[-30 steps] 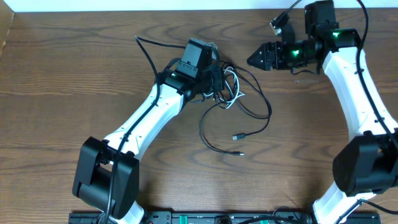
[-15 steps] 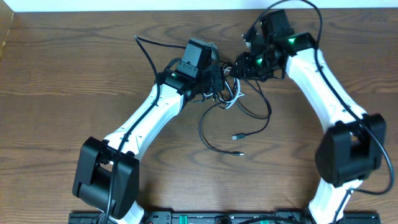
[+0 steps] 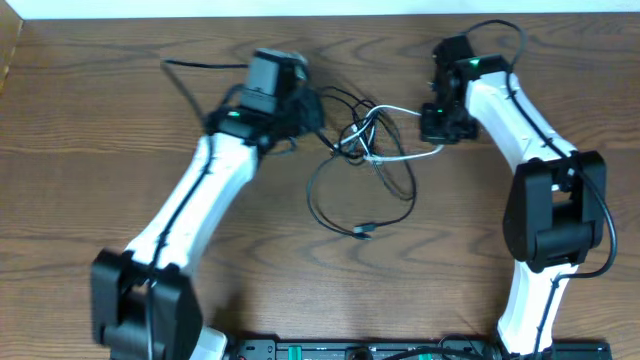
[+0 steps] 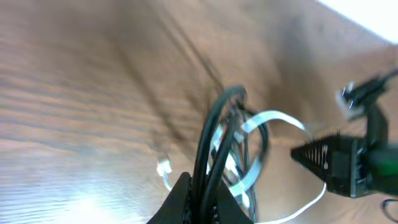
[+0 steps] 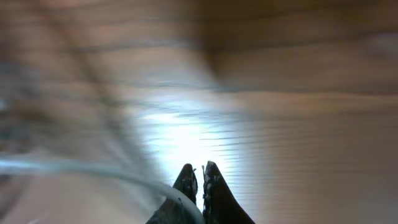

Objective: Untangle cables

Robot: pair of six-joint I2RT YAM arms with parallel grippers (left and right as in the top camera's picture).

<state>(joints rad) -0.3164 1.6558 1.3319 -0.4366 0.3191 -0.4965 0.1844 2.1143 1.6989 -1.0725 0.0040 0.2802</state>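
Left pincer (image 4: 202, 186) clamped on black cable (image 4: 214, 124); right pincer (image 5: 200, 180) shut, apparently on white cable (image 5: 74, 168). Best: separate arms slowly, ease off if tangle (image 3: 365, 135) tightens.

Left claw (image 3: 308, 106) with black cable (image 4: 210, 134) farther left, right claw (image 3: 433, 127) newly tight on white cable (image 3: 400, 111).

table (image 3: 60, 150): brown wood | white band (image 3: 300, 7): far edge | black rail (image 3: 300, 350): near edge

Cables (image 3: 372, 142) on table (image 3: 100, 150), between left claw (image 3: 308, 108) and right claw (image 3: 434, 128), plug (image 3: 362, 230) apparently frontmost.
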